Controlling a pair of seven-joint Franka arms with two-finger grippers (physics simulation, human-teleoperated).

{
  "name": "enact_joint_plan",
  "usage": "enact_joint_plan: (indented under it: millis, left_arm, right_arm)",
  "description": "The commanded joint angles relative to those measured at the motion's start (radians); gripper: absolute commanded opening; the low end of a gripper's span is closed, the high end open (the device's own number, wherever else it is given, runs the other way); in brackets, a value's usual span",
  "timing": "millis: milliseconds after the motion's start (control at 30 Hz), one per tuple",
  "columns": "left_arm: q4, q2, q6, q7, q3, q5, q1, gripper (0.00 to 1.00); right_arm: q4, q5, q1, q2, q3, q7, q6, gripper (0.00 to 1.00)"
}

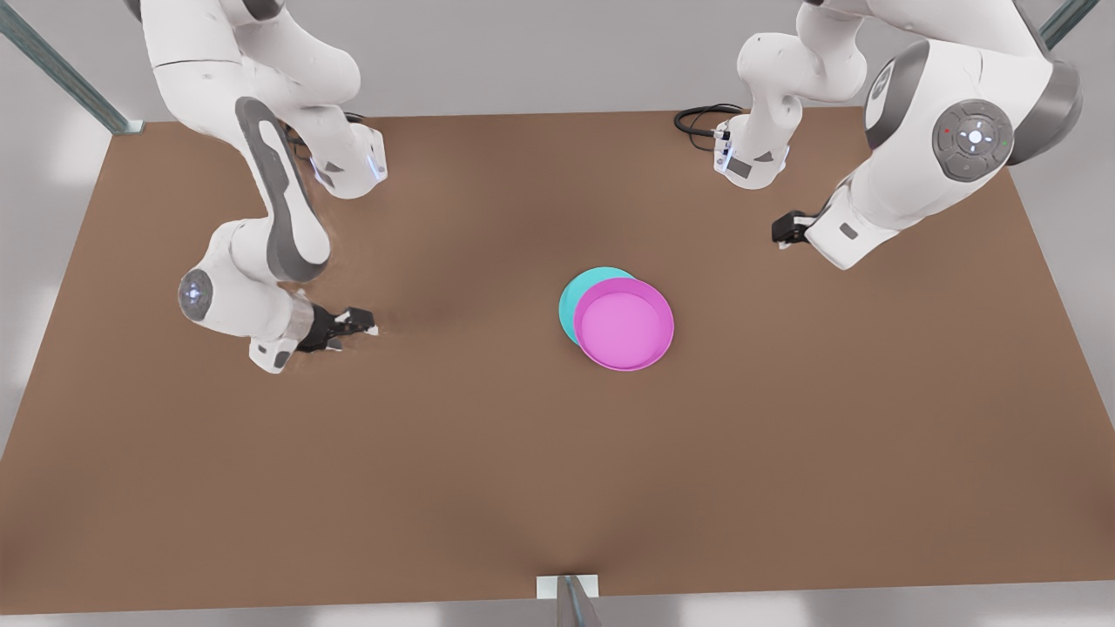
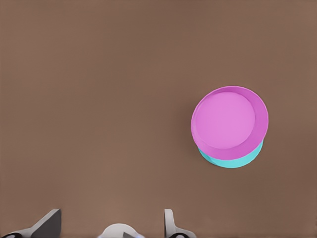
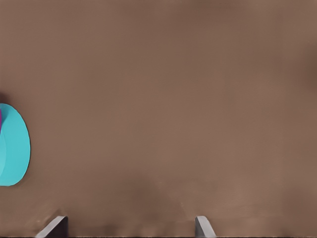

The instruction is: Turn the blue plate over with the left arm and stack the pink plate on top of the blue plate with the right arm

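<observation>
The pink plate (image 1: 624,324) lies hollow side up near the table's middle, resting on the blue plate (image 1: 573,300) and shifted off it toward the front view's right. Only a crescent of blue shows. My left gripper (image 1: 359,326) hangs at the front view's back right, well apart from the plates, open and empty. In the left wrist view the pink plate (image 2: 225,119) covers most of the blue plate (image 2: 233,161), beyond the left gripper (image 2: 113,213). My right gripper (image 1: 783,231) hovers at the front view's left, open and empty. The right wrist view has the right gripper (image 3: 130,219) and the blue plate (image 3: 15,148).
The brown table (image 1: 488,470) carries both arm bases at its back edge. A black cable (image 1: 701,117) loops beside the base at the front view's right. A small grey post (image 1: 571,599) stands at the front edge, and metal struts rise at the back corners.
</observation>
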Motion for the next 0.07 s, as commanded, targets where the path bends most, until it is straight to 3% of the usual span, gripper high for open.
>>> enact_joint_plan:
  millis: [0, 33]
  left_arm:
    - [0.0, 0.0, 0.0, 0.0, 0.0, 0.001, 0.0, 1.0]
    - [0.0, 0.003, 0.0, 0.0, 0.0, 0.001, 0.0, 1.0]
  right_arm:
    - [0.118, -0.078, 0.039, 0.004, -0.004, 0.081, -0.115, 1.0]
    - [0.33, -0.236, 0.039, 0.021, -0.013, 0.191, -0.304, 1.0]
